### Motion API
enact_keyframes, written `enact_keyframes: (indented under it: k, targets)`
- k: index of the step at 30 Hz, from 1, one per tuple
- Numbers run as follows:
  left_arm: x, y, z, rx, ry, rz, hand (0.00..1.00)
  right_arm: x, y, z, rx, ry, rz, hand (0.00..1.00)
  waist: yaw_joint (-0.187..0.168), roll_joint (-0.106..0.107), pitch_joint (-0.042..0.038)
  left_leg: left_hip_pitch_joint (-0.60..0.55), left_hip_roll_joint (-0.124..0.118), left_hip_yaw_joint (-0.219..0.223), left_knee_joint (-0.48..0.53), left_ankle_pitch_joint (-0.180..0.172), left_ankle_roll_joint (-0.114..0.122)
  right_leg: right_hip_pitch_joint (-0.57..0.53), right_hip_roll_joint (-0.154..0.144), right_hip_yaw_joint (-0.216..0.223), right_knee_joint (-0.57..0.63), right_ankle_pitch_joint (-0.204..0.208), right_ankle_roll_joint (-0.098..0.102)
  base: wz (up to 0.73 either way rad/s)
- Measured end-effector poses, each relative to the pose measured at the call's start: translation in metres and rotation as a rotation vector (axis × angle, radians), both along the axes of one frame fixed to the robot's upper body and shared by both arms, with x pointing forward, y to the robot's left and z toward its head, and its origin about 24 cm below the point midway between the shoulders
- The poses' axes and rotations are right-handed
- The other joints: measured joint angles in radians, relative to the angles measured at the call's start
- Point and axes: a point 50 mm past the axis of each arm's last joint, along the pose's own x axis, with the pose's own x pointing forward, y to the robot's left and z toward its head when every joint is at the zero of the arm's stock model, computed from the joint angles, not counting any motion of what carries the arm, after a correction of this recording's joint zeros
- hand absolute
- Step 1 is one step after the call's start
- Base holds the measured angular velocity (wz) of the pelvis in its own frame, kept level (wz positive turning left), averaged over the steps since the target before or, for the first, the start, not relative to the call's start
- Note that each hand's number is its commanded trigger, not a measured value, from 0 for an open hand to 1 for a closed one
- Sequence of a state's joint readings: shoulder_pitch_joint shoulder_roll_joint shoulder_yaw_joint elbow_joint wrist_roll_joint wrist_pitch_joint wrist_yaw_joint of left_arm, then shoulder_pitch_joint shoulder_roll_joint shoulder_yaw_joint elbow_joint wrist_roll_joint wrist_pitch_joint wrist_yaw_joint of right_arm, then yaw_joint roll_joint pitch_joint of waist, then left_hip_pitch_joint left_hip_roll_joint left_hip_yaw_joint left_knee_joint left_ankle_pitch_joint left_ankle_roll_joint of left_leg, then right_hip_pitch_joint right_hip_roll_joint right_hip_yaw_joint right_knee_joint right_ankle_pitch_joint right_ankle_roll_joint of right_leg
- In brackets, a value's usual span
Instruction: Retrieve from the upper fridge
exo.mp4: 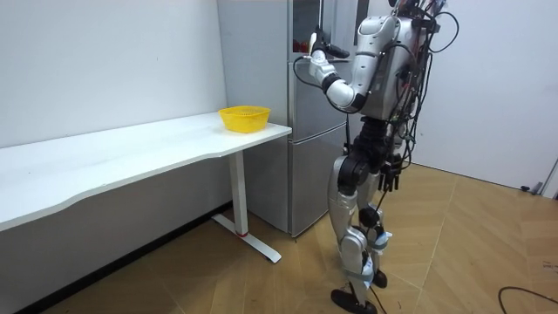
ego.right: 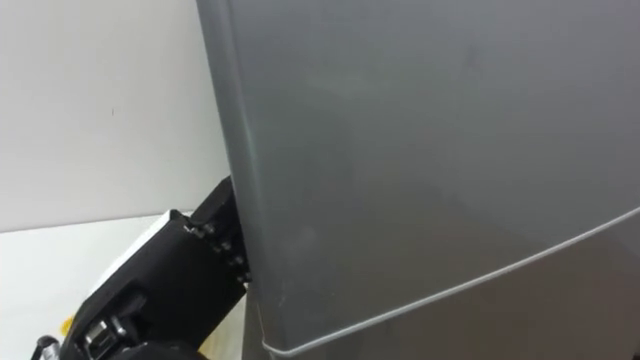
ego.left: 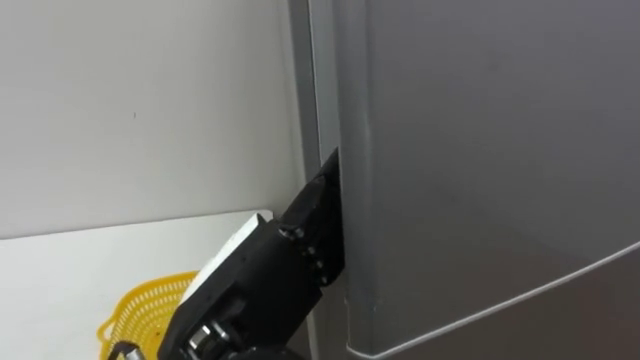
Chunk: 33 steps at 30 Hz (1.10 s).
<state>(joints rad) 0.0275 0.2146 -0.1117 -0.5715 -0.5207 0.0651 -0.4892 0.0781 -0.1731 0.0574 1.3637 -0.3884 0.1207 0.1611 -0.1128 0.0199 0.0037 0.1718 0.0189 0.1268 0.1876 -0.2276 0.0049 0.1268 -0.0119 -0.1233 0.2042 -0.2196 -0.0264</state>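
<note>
The grey fridge [exo.mp4: 301,139] stands right in front of me, at the end of the white table. Its upper door [ego.left: 480,150] takes up most of the eye views, and a seam [ego.left: 520,295] divides it from the lower door. My left hand [ego.left: 300,250] comes up from the lower left in a black shell and reaches the door's left edge. Its fingers are hidden behind that edge. In the room view I stand upright facing the fridge with that hand [exo.mp4: 314,48] raised to the upper door. I cannot tell whether the door is ajar, and the fridge's inside is hidden.
A yellow mesh basket [ego.left: 140,310] sits on the white table [ego.left: 60,280] to my left, near the table's fridge end [exo.mp4: 244,116]. A plain white wall runs behind the table. Wooden floor lies open behind me in the room view.
</note>
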Motion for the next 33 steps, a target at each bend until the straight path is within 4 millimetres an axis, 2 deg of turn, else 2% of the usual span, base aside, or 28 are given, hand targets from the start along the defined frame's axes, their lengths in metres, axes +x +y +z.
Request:
enact_keyframes:
  k: [4,10,13,16,19,25,33]
  targets:
    - [0.001,-0.001,0.002,0.000,-0.010,-0.006,0.00,0.001,0.000,0.000,-0.010,-0.011,-0.012,0.00,-0.002,-0.001,0.0009,-0.001,0.000,0.010,0.000,0.000,0.000,-0.004,0.000,0.007,0.001,0.000,0.001,-0.05]
    - [0.003,-0.005,0.007,-0.001,-0.035,-0.025,0.00,0.004,0.000,0.000,-0.016,-0.027,-0.021,0.00,-0.025,-0.005,0.0033,-0.004,0.000,0.017,0.000,0.000,0.000,-0.010,0.001,0.017,-0.001,0.001,0.002,-0.04]
    - [0.003,-0.011,0.010,-0.002,-0.050,-0.054,0.00,0.005,-0.001,0.000,-0.022,-0.038,-0.022,0.00,-0.026,-0.002,0.0035,-0.006,0.001,0.034,0.000,0.000,0.000,-0.016,0.004,0.026,0.000,0.002,0.002,-0.11]
    - [0.003,-0.015,0.012,-0.003,-0.060,-0.073,0.00,0.006,-0.003,0.001,-0.027,-0.050,-0.020,0.00,-0.029,0.006,0.0004,-0.005,0.002,0.060,-0.001,0.000,0.000,-0.024,0.012,0.042,-0.001,0.007,-0.001,-0.20]
    - [0.002,-0.017,0.013,-0.032,-0.050,-0.108,0.00,0.005,-0.004,0.001,-0.028,-0.056,-0.036,0.00,-0.046,0.007,-0.0003,-0.004,0.005,0.066,-0.001,0.000,0.000,-0.024,0.013,0.044,-0.001,0.008,-0.002,-0.05]
    - [0.000,-0.021,0.013,-0.061,-0.037,-0.143,0.00,0.003,-0.009,0.002,-0.043,-0.067,-0.060,0.00,-0.047,0.011,0.0006,-0.001,0.007,0.090,-0.002,0.000,0.000,-0.029,0.014,0.066,0.000,0.014,-0.002,-0.09]
    - [0.000,-0.022,0.012,-0.062,-0.034,-0.151,0.00,-0.005,-0.009,0.002,-0.040,-0.061,-0.113,0.00,-0.071,0.019,0.0014,0.012,0.005,0.094,-0.009,0.000,0.000,-0.031,0.015,0.090,-0.002,0.019,0.002,-0.08]
